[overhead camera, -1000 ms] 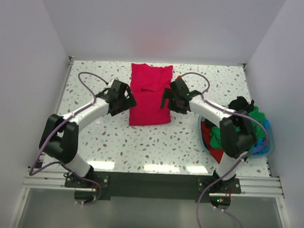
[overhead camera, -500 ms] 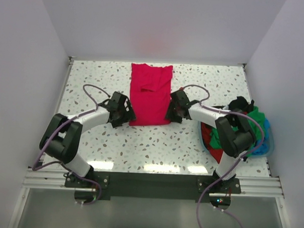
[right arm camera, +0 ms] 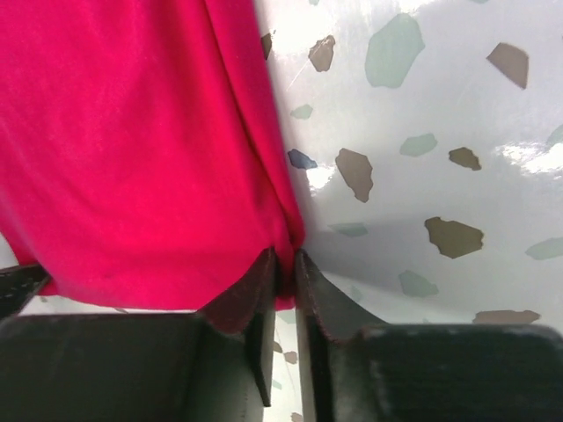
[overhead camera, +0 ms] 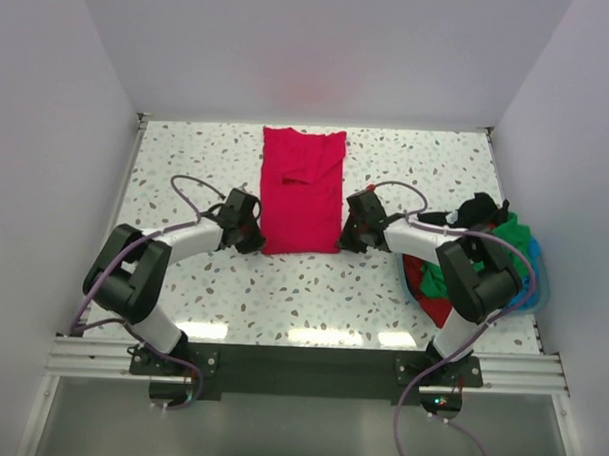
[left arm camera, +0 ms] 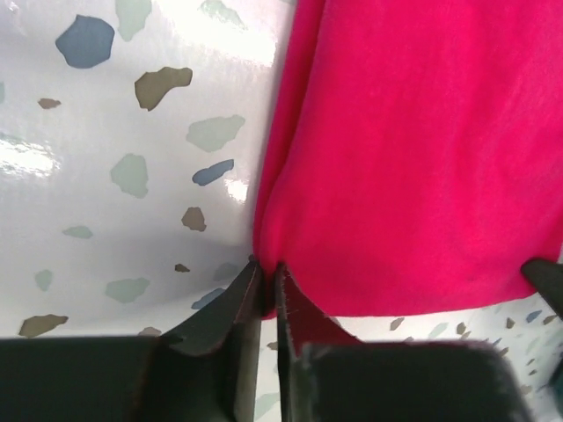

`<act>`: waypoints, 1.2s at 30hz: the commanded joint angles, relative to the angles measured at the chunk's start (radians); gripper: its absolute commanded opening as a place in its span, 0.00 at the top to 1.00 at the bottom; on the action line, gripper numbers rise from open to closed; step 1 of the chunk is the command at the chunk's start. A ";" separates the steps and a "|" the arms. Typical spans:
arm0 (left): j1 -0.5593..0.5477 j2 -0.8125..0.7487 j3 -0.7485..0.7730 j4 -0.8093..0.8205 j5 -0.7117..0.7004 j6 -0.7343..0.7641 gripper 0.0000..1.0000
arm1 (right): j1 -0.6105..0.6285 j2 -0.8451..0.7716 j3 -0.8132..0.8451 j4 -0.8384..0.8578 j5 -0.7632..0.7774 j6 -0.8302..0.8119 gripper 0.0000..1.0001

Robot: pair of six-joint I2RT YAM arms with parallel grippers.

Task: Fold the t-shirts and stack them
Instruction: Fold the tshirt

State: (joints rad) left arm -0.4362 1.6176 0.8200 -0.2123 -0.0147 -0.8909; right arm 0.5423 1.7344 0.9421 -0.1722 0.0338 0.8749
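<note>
A: Starting on the left: the left gripper (overhead camera: 246, 229) is down low on the table (overhead camera: 177, 164), right at the near left corner of the crimson t-shirt (overhead camera: 302, 193). What's the wrist camera giving you?

B: Fingers pressed nearly together, with a thin lip of red cloth pinched between the tips. I'd call that clenched on the hem corner.

A: And the shirt itself?

B: Lying flat mid-table as a long narrow panel, sleeves apparently tucked in, running from the far edge toward the arms. There's a small flap near the collar end.

A: Over to the right gripper (overhead camera: 352, 230).

B: Mirror image! Its tips are closed on the near right corner, with the fabric bunched into a small ridge just above them.

A: So both near corners are taken. How will it handle?

B: It's light, soft cotton with no stiffness. My guess is it sags in the middle once lifted, so the two corners should travel together and level. The hem corners are the sensible hold, since the layers double up there. A thin pinch could slip, mind.

A: Next step, in your view?

B: Likely carrying the near hem to the far end to halve it.

A: Far right?

B: The basket (overhead camera: 538, 289) is at the table's edge, with a heap of shirts (overhead camera: 512, 235) in green, red and black spilling over it, not yet folded.
</note>
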 commanded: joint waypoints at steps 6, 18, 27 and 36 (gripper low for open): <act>-0.022 -0.028 -0.062 -0.012 0.010 -0.003 1.00 | 0.022 -0.071 -0.092 0.007 -0.029 0.030 1.00; -0.242 -0.485 -0.168 -0.248 -0.073 -0.092 1.00 | 0.151 -0.577 -0.238 -0.312 0.070 0.035 1.00; -0.239 -0.513 0.049 -0.283 -0.125 -0.037 1.00 | 0.153 -0.711 -0.053 -0.475 0.212 -0.031 1.00; -0.136 -0.283 0.341 -0.256 -0.159 0.050 1.00 | 0.012 -0.480 0.185 -0.365 0.175 -0.134 1.00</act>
State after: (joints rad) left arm -0.6235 1.2797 1.0649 -0.4927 -0.1467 -0.8970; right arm 0.6079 1.1954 1.0462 -0.5865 0.2138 0.7914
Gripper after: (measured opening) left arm 0.021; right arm 0.028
